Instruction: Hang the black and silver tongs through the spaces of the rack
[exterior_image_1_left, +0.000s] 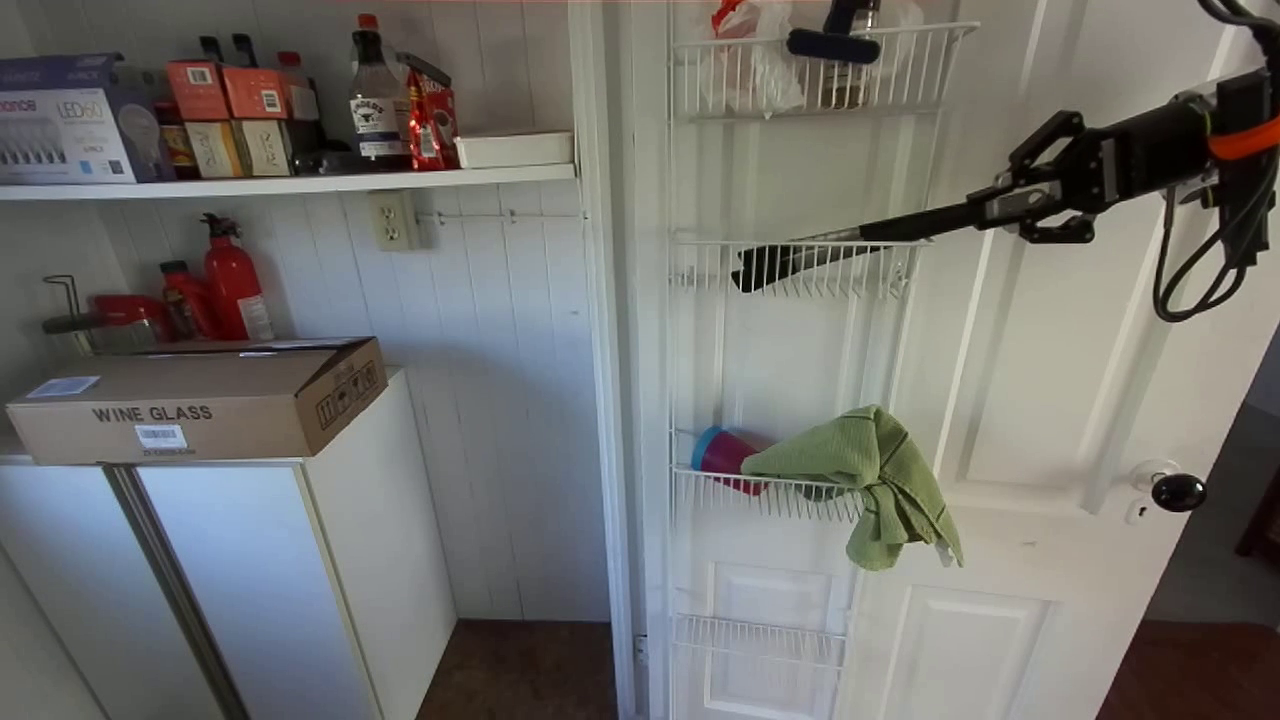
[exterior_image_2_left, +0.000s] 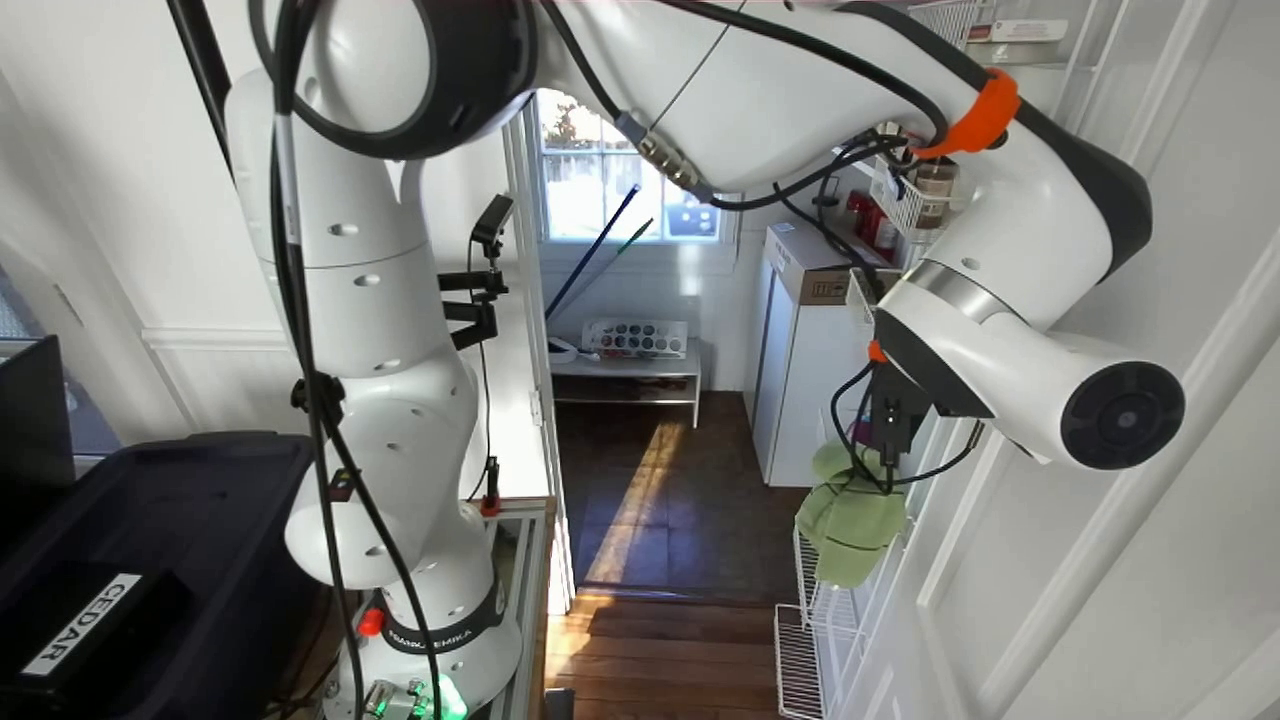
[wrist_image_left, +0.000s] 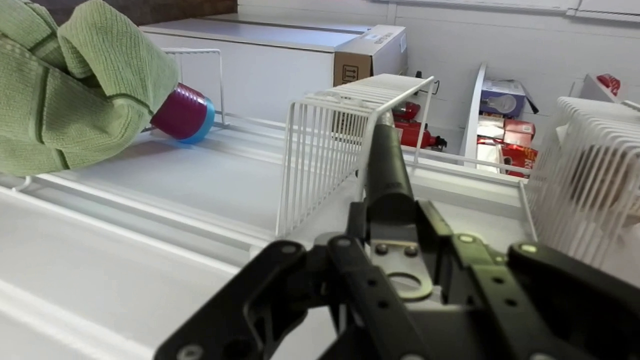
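White door (exterior_image_1_left: 1040, 400); on rack (wrist_image_left: 325, 155), basket (exterior_image_1_left: 795, 500) holding cup (wrist_image_left: 177, 112), overhanging green towel (exterior_image_1_left: 890, 480); hand (wrist_image_left: 395, 220) clamped on tongs (exterior_image_1_left: 910, 224).

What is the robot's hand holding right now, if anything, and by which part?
The tongs, gripped in the hand by the rear of their black handle, right by the silver end piece.

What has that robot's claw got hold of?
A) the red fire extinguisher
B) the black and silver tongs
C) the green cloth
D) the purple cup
B: the wrist view shows the claw clamped from both sides on the tongs, near their silver ringed end.
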